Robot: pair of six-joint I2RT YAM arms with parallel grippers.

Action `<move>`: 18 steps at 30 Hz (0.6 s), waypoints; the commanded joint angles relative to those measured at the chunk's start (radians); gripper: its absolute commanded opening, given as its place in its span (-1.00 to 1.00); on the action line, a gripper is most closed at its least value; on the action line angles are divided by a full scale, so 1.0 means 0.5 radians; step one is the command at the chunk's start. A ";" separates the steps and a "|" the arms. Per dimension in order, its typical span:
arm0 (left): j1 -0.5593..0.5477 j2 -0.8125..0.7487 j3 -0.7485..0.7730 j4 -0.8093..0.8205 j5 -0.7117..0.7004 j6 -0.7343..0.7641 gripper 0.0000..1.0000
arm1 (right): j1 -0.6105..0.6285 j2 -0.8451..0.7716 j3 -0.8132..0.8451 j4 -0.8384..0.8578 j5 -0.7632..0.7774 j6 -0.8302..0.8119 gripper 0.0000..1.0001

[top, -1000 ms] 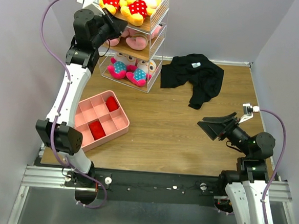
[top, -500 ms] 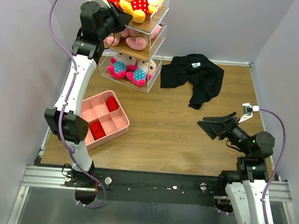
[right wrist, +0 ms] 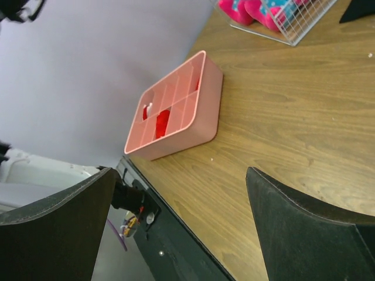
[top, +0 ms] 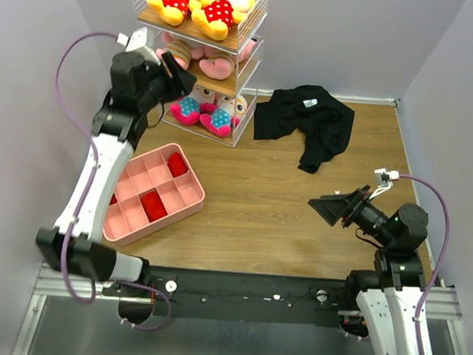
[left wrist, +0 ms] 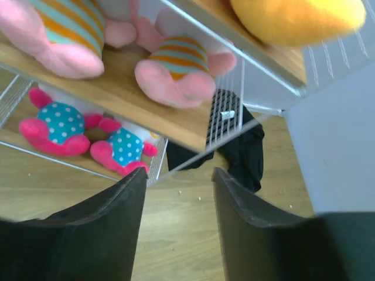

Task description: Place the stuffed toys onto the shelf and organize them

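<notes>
- While all six plush stuffed toys (top: 202, 0) sit in pairs on the shelf (top: 226, 87), a rack of white wire mesh and wooden boards, the left end effector (top: 179, 69) hovers just beside its middle tier, fingers partly apart and empty.
- The right end effector (top: 332, 208) gapes wide and empty over the bare wooden table (top: 258, 220), well apart from the shelf.

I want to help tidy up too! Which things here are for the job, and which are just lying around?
For the job: yellow toys, pink toys, glasses toys, shelf.

Just lying about: black cloth, pink tray, red pieces inside it.
</notes>
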 commanded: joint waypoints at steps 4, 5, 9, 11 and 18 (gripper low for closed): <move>-0.058 -0.932 -0.891 0.121 0.516 0.106 0.98 | 0.008 0.070 0.291 -0.581 0.244 -0.364 1.00; -0.070 -1.019 -0.989 0.131 0.536 0.109 0.98 | 0.008 0.092 0.334 -0.618 0.284 -0.386 1.00; -0.159 -1.344 -1.409 0.112 0.597 0.134 0.98 | 0.008 0.208 0.522 -0.838 0.453 -0.505 1.00; -0.199 -1.470 -1.493 0.103 0.640 0.152 0.98 | 0.008 0.272 0.620 -0.900 0.572 -0.579 1.00; -0.221 -1.655 -1.769 0.281 0.726 0.134 0.98 | 0.008 0.411 0.813 -0.876 0.591 -0.607 1.00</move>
